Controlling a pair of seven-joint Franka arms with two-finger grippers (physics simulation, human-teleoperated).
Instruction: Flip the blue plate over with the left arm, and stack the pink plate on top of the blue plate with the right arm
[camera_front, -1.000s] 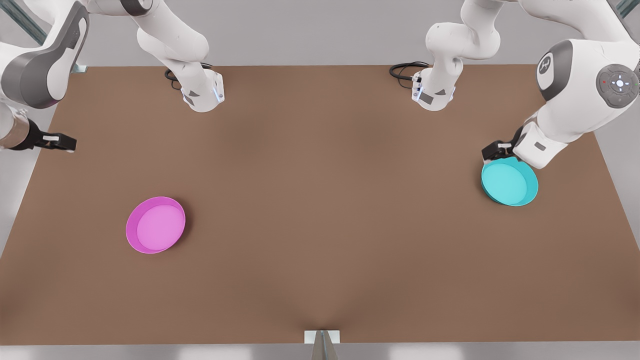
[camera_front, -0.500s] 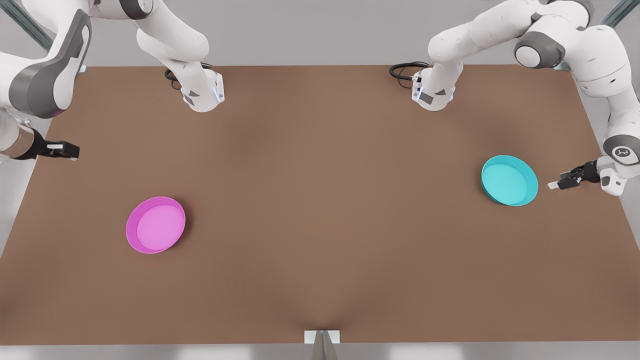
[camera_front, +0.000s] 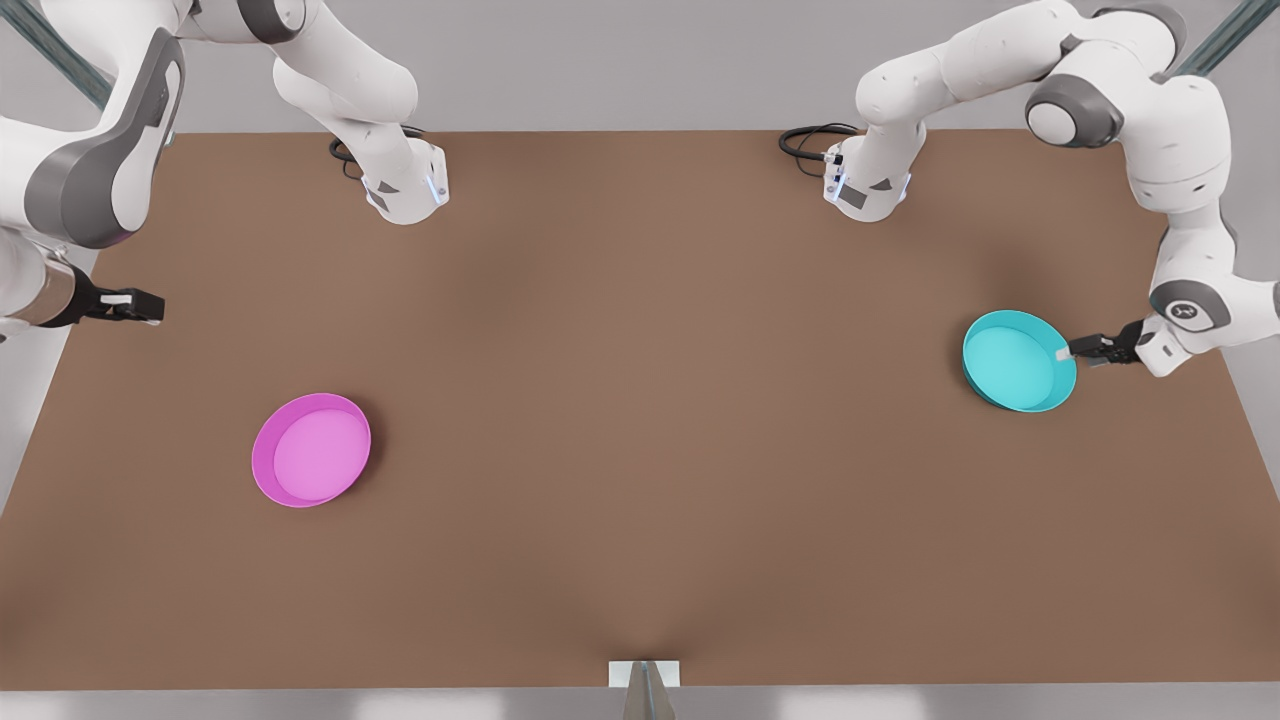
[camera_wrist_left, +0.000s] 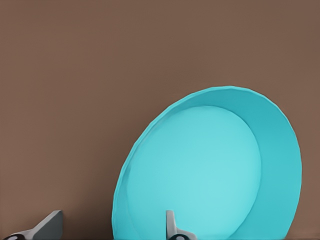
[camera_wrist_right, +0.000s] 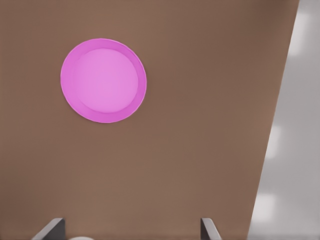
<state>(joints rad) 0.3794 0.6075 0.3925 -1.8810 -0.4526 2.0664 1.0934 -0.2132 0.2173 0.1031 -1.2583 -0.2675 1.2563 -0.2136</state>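
The blue plate (camera_front: 1015, 362) lies rim up on the brown table (camera_front: 640, 300), toward the front view's right. My left gripper (camera_front: 1068, 352) is low at its outer rim, coming in from the table's right edge. In the left wrist view the blue plate (camera_wrist_left: 210, 165) is close, and the left gripper (camera_wrist_left: 111, 230) is open with the rim between its fingers. The pink plate (camera_front: 310, 450) rests rim up toward the front view's left. My right gripper (camera_front: 140, 305) hangs open over the table's left edge, well apart from the pink plate (camera_wrist_right: 104, 80).
Both arm bases (camera_front: 405, 190) (camera_front: 865, 185) stand at the table's back edge with black cables beside them. A small grey bracket (camera_front: 644, 675) sits at the middle of the front edge. Pale floor (camera_wrist_right: 290, 150) runs past the table's side edge.
The left arm swung from the blue plate's far rim out to the table's right side, then came in low to the plate's right rim. The right gripper drifted slightly. Neither plate moved.
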